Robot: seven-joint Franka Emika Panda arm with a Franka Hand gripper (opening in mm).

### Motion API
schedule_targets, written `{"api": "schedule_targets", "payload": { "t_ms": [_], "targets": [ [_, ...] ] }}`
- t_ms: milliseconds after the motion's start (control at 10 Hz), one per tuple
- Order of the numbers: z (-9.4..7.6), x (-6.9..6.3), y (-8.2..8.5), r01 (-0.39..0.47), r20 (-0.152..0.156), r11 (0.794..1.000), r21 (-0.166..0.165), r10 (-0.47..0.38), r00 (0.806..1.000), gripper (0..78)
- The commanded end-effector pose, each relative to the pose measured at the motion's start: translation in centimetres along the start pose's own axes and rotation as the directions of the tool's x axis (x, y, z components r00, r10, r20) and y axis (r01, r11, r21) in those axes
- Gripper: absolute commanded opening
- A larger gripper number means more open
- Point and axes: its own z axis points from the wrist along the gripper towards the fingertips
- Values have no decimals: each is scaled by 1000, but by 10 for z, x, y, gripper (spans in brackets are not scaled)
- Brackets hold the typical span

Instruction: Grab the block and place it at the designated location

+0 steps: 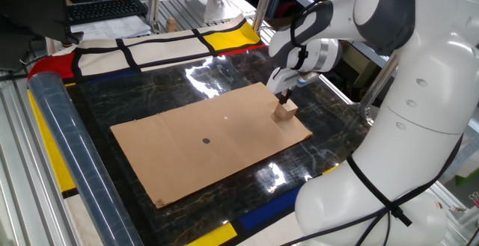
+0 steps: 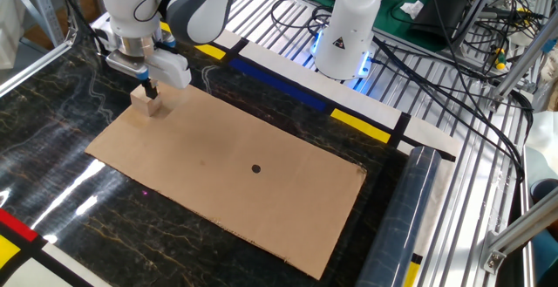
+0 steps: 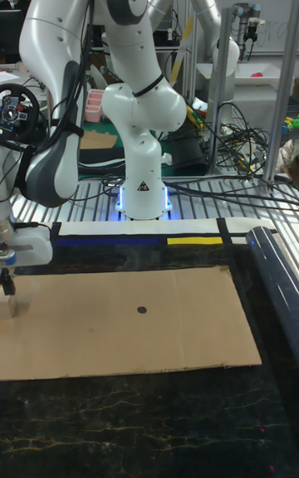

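The block (image 1: 285,111) is a small pale wooden cube on the right end of the brown cardboard sheet (image 1: 187,152). It also shows in the other fixed view as the block (image 2: 150,105), and at the left edge of the tall view as the block (image 3: 8,305). My gripper (image 1: 285,96) hangs straight over it, dark fingertips just at its top, also seen as the gripper (image 2: 150,90) and the gripper (image 3: 7,284). The gap between the fingers is not visible. The designated location, a tiny black dot (image 1: 206,140), lies mid-sheet, well apart from the cube, and shows again as the dot (image 2: 255,168) and the dot (image 3: 141,309).
A tiny white speck (image 1: 226,115) sits on the cardboard between dot and cube. A clear plastic roll (image 1: 67,149) lies along the table's edge. The arm's white base (image 2: 349,25) stands behind the sheet. Yellow, blue and black tape borders the dark marble tabletop (image 1: 172,81).
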Motion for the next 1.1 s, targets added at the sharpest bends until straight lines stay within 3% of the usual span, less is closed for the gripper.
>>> {"api": "schedule_targets", "payload": {
  "t_ms": [100,900,1000,1100],
  "targets": [
    [-3,-2,3,-2,3,1000,2,2,1000,0],
    [-10,-6,-17,-23,9,1000,19,23,1000,0],
    [-10,-6,-17,-22,9,1000,19,22,1000,775],
    [-10,-6,-17,-22,9,1000,19,22,1000,775]
  ]
}}
